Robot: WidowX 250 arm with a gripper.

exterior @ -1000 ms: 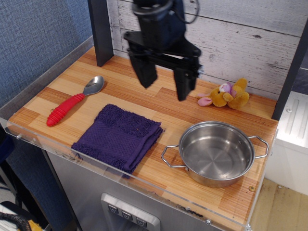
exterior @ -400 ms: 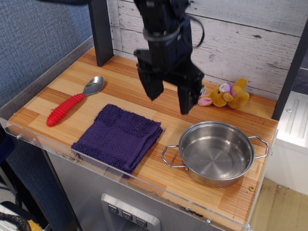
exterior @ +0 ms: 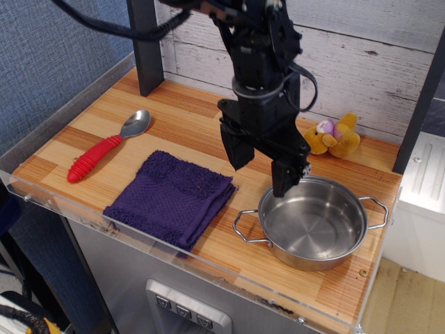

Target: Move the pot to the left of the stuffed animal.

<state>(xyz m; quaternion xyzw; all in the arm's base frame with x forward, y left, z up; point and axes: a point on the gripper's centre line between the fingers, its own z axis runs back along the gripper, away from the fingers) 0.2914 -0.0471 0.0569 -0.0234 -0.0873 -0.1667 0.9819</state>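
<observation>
Wooden countertop (exterior: 195, 132) carries everything. My claw (exterior: 261, 170) hangs with its 2 fingers spread, gripping nothing, over the stainless-steel pot's (exterior: 314, 223) back-left rim. Behind the pot, by the plank wall, lies the stuffed animal (exterior: 332, 137); a purple towel (exterior: 172, 197) sits left of the pot.

black arm, looping black cables, claw (exterior: 261, 169) with two blocky fingers.

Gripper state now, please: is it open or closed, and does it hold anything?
Gripper: open, holding nothing; it hangs over the back-left rim of the pot, fingers apart.
</observation>
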